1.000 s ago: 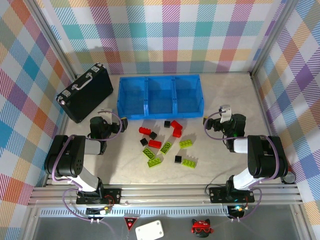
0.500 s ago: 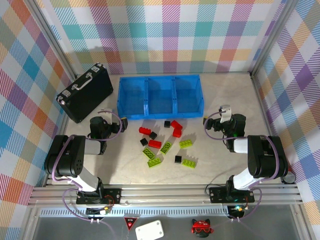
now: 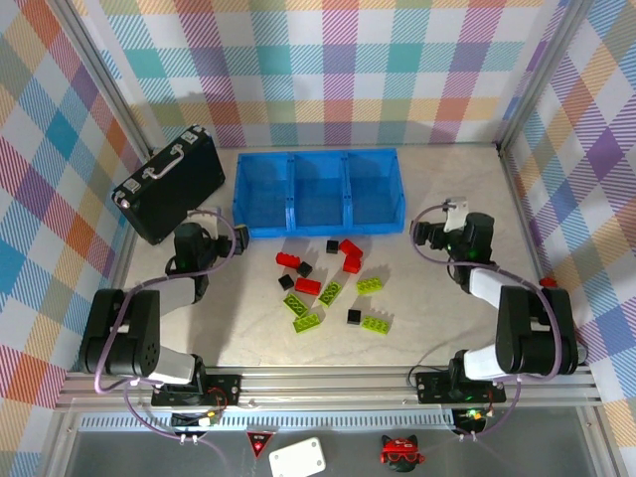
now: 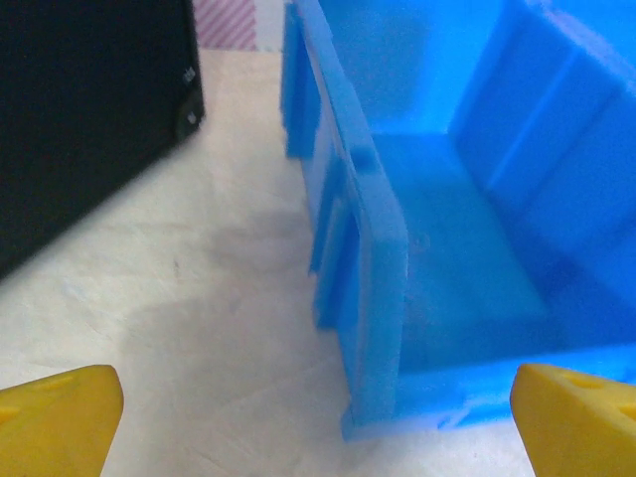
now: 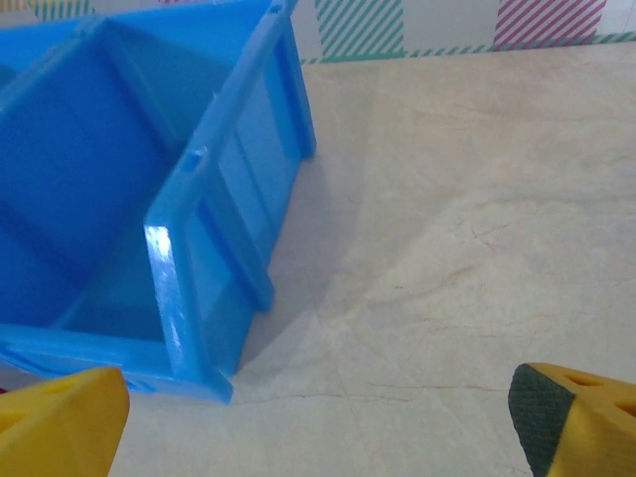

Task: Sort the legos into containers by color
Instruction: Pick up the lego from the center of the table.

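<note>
Overhead looking down, wrist views low, close, sharing blue tray (image 3: 318, 231)

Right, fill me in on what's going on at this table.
Two robot arms are set up to sort legos by color, and nothing is sorted yet. The red, green and black legos lie loose on the table just in front of the blue tray, whose three compartments look empty. The left gripper is open and empty at the tray's left end, near the black case. The right gripper is open and empty at the tray's right end.
</note>
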{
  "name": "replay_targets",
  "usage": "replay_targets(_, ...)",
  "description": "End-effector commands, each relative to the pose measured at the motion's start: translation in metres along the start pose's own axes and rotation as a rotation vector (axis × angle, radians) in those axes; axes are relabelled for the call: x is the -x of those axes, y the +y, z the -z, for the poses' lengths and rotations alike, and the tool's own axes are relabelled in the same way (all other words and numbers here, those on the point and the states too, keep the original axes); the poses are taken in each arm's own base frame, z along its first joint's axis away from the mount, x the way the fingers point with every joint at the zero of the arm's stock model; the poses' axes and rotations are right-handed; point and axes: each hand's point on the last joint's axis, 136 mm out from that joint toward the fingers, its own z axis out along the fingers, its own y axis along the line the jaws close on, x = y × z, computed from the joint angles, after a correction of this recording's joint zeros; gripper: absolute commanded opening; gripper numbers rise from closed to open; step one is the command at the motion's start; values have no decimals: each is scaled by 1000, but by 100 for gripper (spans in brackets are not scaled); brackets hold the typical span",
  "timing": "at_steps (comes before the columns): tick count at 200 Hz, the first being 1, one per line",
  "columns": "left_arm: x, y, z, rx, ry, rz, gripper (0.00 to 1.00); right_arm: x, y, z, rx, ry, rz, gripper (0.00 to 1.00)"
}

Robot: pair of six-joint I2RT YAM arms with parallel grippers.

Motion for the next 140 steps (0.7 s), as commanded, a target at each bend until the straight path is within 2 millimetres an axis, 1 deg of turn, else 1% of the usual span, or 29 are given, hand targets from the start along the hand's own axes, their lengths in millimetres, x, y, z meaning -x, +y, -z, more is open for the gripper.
replay_targets(1,6,4,10,68,80,46,100,-6,4,11,-2,108,-92,99)
replay_targets(9,11,4,14,75,94,73,100,-5,5,14,-9,140,-135,100)
replay_targets(30,25,5,29,105,134,153,100,-3,17,23,25,221,-246,94)
replay_targets(56,39,-7,47,72,198,257,100,-9,34,34,63,316,-364,87)
replay_targets(71,41,-14,56,47,259,303,100,-14,48,39,83,366,-386,84)
replay_targets(76,37,-16,61,49,299,315,100,-17,53,41,85,385,-386,83)
replay_targets(102,37,-27,74,12,387,333,100,-28,77,52,96,470,-352,79)
replay_targets(110,37,-32,78,-17,420,326,100,-32,85,55,103,505,-350,75)
replay_targets(124,36,-41,84,-63,474,311,100,-38,99,61,133,566,-355,71)
replay_targets(140,36,-50,91,-115,503,280,100,-46,110,68,139,632,-350,64)
